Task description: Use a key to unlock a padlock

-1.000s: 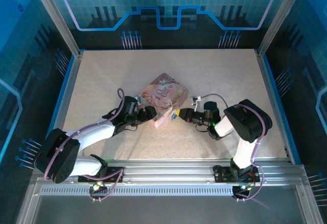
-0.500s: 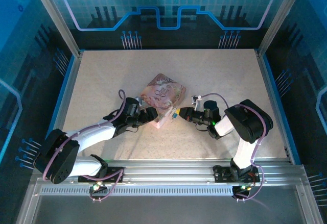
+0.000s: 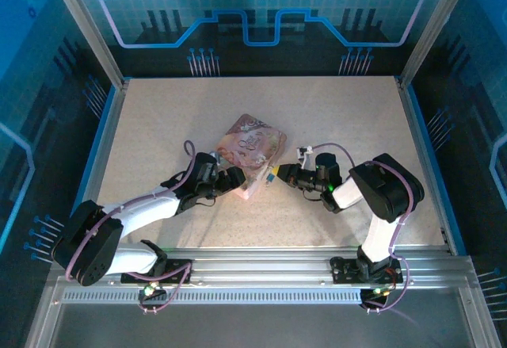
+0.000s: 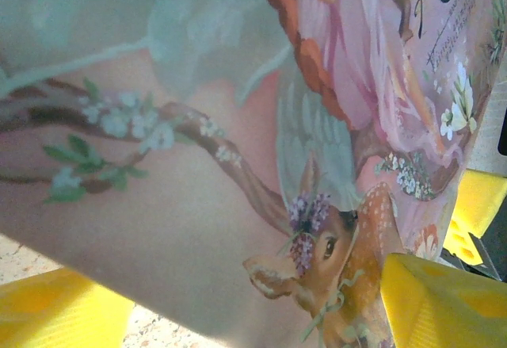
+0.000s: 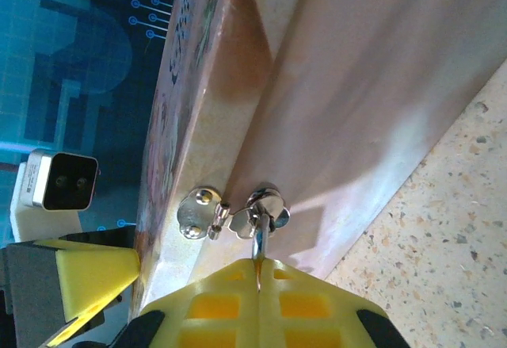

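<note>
Looking at the key [image 5: 258,246], we see its shaft lying left-right, tip pointing left to meet the padlock [image 5: 265,208] on the near-right side of the pink box [image 3: 253,143]. Our right hand [image 3: 275,177], pressed together, pinches it, forearm low over the worktop [image 3: 333,118]. Our left hand [image 3: 234,176], spread wide, is at the box's corner.

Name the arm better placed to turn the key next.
Right. The right gripper is shut on the key, whose tip sits at the padlock on the pink box. The left gripper is open at that box's corner.
</note>
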`<state>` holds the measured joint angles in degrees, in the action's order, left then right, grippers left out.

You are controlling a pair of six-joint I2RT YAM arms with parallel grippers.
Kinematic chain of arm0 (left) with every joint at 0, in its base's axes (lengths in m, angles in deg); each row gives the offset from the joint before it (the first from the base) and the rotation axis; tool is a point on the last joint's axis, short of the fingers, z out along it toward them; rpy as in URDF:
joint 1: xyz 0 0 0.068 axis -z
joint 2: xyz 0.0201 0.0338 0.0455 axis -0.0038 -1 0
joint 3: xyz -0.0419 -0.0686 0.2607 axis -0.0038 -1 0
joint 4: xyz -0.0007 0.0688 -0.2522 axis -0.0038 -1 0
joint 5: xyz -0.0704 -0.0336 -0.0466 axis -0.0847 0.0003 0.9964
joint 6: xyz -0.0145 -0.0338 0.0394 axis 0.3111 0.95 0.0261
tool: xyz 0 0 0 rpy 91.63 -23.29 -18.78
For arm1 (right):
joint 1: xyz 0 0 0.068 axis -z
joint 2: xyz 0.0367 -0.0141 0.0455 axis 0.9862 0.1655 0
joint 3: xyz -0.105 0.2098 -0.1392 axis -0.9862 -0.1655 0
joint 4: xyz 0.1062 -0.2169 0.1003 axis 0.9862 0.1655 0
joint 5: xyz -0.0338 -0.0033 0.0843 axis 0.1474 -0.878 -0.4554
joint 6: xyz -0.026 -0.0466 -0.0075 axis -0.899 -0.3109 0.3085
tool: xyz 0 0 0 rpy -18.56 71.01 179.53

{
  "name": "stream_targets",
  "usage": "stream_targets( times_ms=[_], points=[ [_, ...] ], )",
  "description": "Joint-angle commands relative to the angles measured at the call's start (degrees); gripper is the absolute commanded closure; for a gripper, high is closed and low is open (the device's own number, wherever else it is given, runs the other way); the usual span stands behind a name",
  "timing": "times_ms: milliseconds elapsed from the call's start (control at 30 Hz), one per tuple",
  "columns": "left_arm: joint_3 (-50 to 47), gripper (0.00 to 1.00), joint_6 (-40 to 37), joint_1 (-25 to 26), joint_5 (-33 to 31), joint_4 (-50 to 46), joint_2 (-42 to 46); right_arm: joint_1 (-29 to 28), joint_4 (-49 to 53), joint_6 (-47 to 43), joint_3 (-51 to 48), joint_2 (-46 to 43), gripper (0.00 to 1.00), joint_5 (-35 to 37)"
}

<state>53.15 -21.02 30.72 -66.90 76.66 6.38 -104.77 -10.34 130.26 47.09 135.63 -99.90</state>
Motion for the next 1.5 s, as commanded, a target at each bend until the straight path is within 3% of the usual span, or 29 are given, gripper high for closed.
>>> stream_targets(
  times_ms=[0, 1033, 1267, 1467],
  points=[
    [-2.0, 0.19, -0.7, 2.2, 1.7, -5.5, -0.6, 0.7, -0.8, 1.5, 2.1, -1.3, 0.99, -0.6],
    [-2.4, 0.19, 0.0, 3.2, 0.8, -5.4, -0.5, 4.1, 1.7, -1.2, 3.3, -0.7, 0.99, 2.9],
    [-1.1, 0.15, -1.4, 2.4, -0.7, -7.6, 0.0, 4.8, 11.5, -7.7, 0.7, -8.9, 0.99, 4.1],
    [-1.4, 0.15, -2.4, -2.4, 1.1, -7.6, 0.5, 5.0, 30.8, -18.1, 0.0, -23.2, 0.99, 4.9]
  ],
)
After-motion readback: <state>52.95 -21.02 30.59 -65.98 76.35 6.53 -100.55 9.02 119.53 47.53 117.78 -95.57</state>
